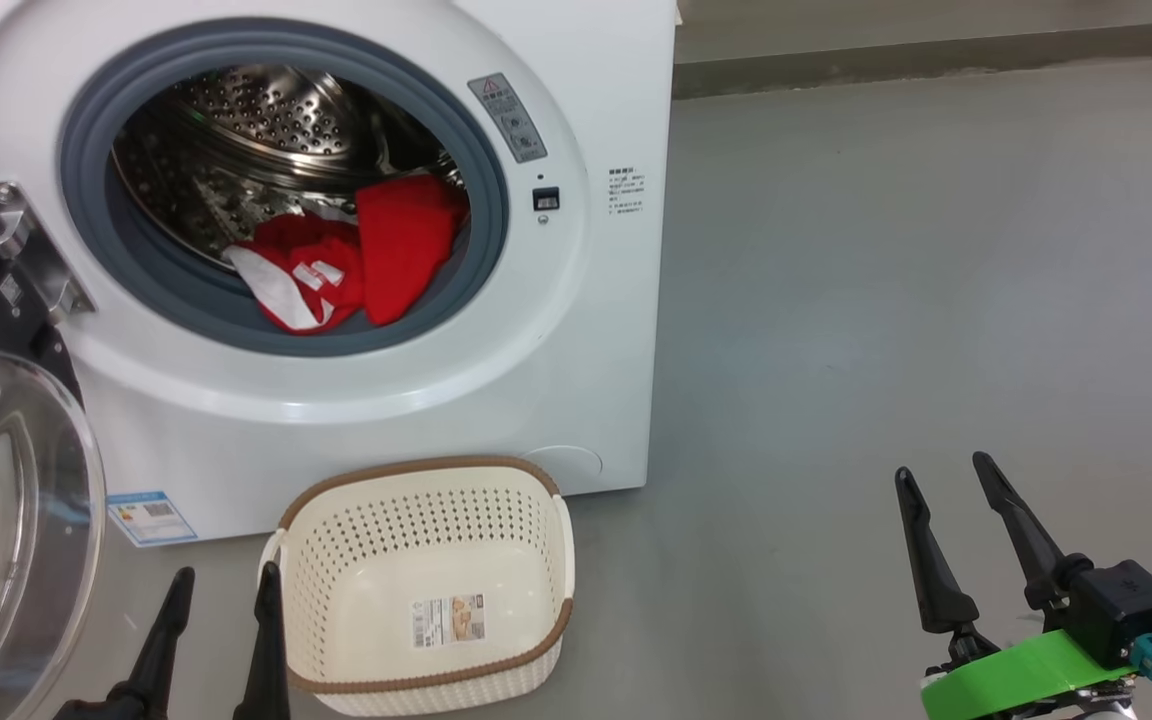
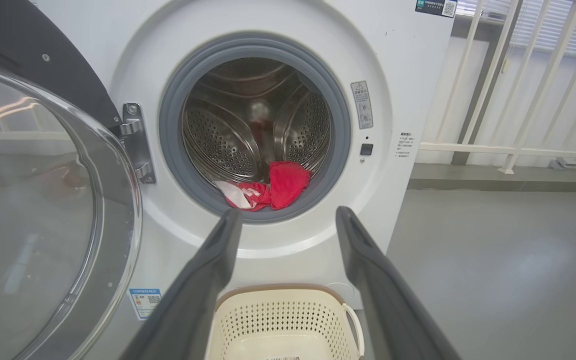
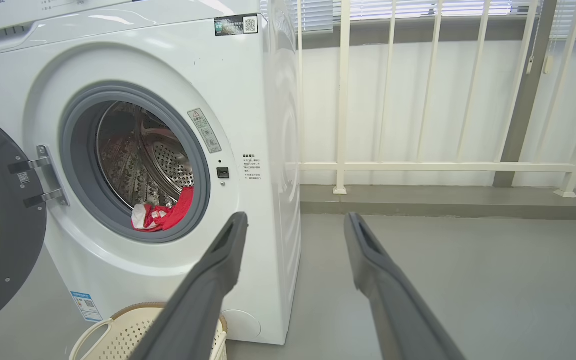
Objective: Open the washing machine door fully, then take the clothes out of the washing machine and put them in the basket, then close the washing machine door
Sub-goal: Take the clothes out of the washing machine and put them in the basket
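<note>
Clothes (image 1: 336, 265): red heap at front lip of drum (image 1: 266, 110); basket (image 1: 416, 466) empty on floor (image 1: 886, 250) below. Left gripper (image 1: 225, 575), right gripper (image 1: 942, 468): both spread wide, holding nothing. We are outside the drum, clear of the bunched fabric.

You are looking at a smooth grey floor (image 1: 916, 280). The washing machine (image 1: 586, 330) stands on it at your left. The basket (image 1: 416, 515) sits upright on the floor just in front of the machine's lower front. Whether the two touch, you cannot tell. Behind the machine's right side, the floor meets a low grey kerb (image 1: 936, 62).
</note>
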